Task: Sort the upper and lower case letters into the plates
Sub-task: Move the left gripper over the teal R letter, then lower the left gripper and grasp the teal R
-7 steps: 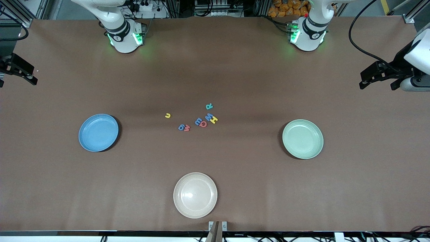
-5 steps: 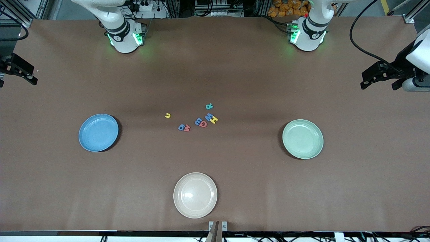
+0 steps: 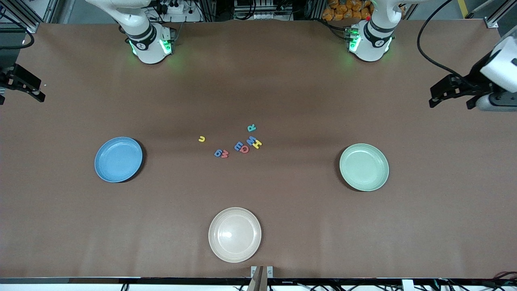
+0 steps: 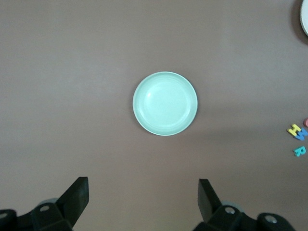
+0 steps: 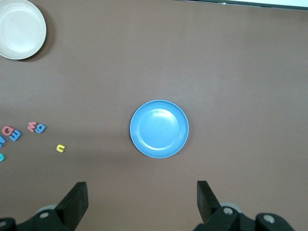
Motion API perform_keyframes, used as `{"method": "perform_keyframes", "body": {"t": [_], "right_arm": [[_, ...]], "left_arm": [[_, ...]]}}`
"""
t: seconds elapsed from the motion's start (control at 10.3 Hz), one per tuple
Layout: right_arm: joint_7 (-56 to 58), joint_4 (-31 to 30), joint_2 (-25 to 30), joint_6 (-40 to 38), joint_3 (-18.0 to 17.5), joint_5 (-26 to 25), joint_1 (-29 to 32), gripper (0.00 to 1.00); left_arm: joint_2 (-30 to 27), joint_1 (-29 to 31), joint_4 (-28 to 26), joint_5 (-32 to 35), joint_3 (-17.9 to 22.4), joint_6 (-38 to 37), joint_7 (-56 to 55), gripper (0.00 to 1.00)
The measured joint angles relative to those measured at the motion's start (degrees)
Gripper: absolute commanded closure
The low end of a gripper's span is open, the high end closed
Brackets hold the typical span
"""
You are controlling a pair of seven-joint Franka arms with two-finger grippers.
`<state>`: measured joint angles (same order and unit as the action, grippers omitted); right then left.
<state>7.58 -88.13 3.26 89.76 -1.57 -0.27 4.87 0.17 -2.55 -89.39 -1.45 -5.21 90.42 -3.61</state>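
Observation:
Several small foam letters lie in a loose cluster mid-table: teal R [image 3: 251, 128], yellow H [image 3: 257, 144], blue E [image 3: 238, 146], a red letter [image 3: 244, 149], a red and blue pair [image 3: 221, 153], and a yellow u [image 3: 202, 139] apart. The sky-blue plate [image 3: 118, 159] lies toward the right arm's end and the mint-green plate [image 3: 364, 167] toward the left arm's end. Both hold nothing. My left gripper [image 3: 450, 103] hovers open high over the table's end, and the mint plate [image 4: 165, 103] shows under it. My right gripper [image 3: 22, 95] hangs open, and the blue plate [image 5: 159, 128] shows under it.
A cream-white plate [image 3: 234, 234] lies near the table's front edge, nearer the camera than the letters. Both arm bases [image 3: 149, 44] stand along the back edge. Brown tabletop [image 3: 282, 194] spreads between the plates.
My left gripper has shifted slightly toward the table's middle. The right gripper, letters and plates have not moved.

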Motion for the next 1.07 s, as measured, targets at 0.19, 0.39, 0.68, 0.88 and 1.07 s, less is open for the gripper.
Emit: {"method": "perform_keyframes", "body": {"t": [0.19, 0.39, 0.68, 0.88, 1.07], "right_arm": [[0.0, -0.1, -0.8, -0.3, 0.2, 0.0, 0.2, 0.00], [0.0, -0.1, -3.3, -0.2, 0.3, 0.0, 0.9, 0.00], [0.1, -0.1, -10.6, 1.5, 0.5, 0.0, 2.4, 0.00], [0.1, 0.0, -14.9, 4.5, 0.3, 0.4, 2.4, 0.00], [0.1, 0.1, -17.3, 6.0, 0.0, 0.7, 2.3, 0.00]], "left_arm": [[2.3, -2.0, -0.3, 0.0, -4.6, 0.0, -5.6, 0.00], [5.6, -5.4, -0.5, 0.0, -9.5, 0.8, -17.0, 0.00], [11.7, -13.4, -0.7, 0.0, -11.1, 6.5, -31.2, 0.00], [16.7, -19.6, -0.8, 0.0, -11.3, 11.9, -41.0, 0.00], [21.9, -25.2, -0.8, 0.0, -11.3, 18.4, -49.2, 0.00]]}}
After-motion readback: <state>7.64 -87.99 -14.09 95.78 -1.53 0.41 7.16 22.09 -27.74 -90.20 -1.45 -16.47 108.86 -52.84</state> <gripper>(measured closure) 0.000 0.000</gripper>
